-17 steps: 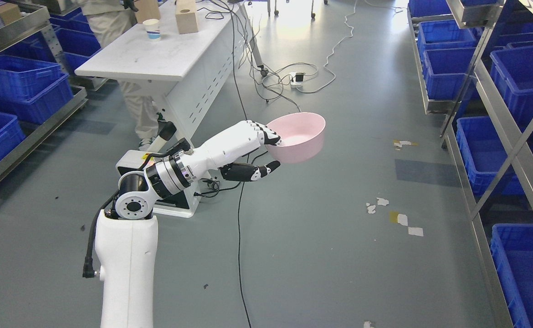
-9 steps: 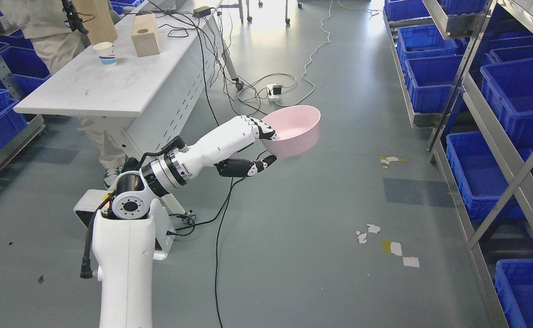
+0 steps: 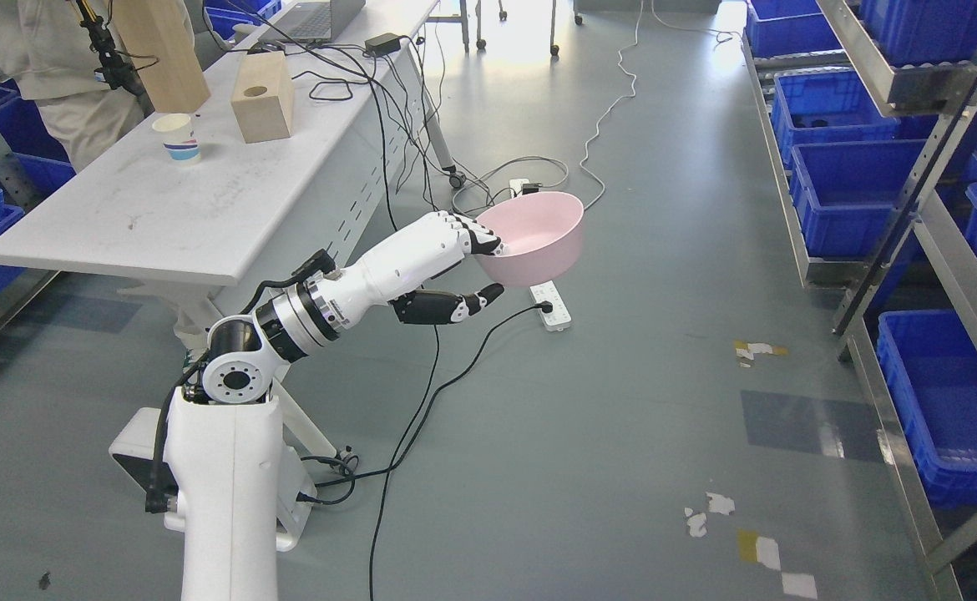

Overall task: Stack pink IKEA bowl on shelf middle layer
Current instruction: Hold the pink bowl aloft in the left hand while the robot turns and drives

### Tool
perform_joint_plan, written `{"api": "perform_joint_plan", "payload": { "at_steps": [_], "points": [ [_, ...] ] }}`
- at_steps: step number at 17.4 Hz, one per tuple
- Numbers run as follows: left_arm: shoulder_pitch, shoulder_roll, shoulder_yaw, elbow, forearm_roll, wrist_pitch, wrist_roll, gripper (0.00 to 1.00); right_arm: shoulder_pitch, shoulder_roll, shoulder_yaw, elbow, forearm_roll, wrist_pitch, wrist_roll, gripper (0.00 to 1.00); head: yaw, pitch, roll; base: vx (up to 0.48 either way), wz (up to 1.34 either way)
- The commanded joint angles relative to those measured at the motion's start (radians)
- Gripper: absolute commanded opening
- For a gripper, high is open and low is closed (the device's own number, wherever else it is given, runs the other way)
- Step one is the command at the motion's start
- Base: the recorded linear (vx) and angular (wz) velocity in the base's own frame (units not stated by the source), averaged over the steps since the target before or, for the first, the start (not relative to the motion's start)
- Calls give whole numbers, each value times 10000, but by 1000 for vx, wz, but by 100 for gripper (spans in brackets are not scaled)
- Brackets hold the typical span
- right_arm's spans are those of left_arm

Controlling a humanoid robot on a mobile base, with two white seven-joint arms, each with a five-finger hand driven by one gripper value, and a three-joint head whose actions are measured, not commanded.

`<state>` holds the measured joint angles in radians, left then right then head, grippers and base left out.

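The robot's white left hand with black fingertips (image 3: 455, 263) was clamped on the near rim of the round pink plastic bowl (image 3: 533, 235), its fingers hooked over the edge into the hollow and the thumb stretched beneath. That pinch probably kept the bowl mouth-up and clear of the grey floor while it was carried out ahead of the arm. Below the hand lay a white power strip (image 3: 551, 305) and trailing black cables. The metal shelving with blue plastic bins (image 3: 914, 192) stood well off to the hand's right, so the bowl was not yet at any shelf layer. No right hand showed.
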<state>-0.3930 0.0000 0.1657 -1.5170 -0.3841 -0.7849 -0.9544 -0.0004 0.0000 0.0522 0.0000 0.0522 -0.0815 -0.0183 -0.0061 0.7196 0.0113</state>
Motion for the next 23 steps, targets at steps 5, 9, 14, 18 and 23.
{"api": "perform_joint_plan", "payload": {
  "at_steps": [5, 9, 14, 18, 23],
  "points": [
    [371, 175, 92, -32, 6, -4, 18, 2, 35, -175, 0, -174, 0, 2, -1, 100, 0, 0, 0, 477, 149],
    [494, 175, 91, -32, 6, -4, 18, 2, 35, -175, 0, -174, 0, 2, -1, 100, 0, 0, 0, 382, -89],
    [571, 175, 199, -47, 6, -4, 18, 1, 35, -175, 0, -174, 0, 2, -1, 100, 0, 0, 0, 300, -1087],
    [540, 175, 138, -63, 22, -4, 309, 1, 35, -175, 0, -174, 0, 2, -1, 100, 0, 0, 0, 186, -1907],
    [-1049, 175, 427, -692, 881, -4, 325, 1, 35, -175, 0, -174, 0, 2, -1, 100, 0, 0, 0, 100, -2023]
  ]
}}
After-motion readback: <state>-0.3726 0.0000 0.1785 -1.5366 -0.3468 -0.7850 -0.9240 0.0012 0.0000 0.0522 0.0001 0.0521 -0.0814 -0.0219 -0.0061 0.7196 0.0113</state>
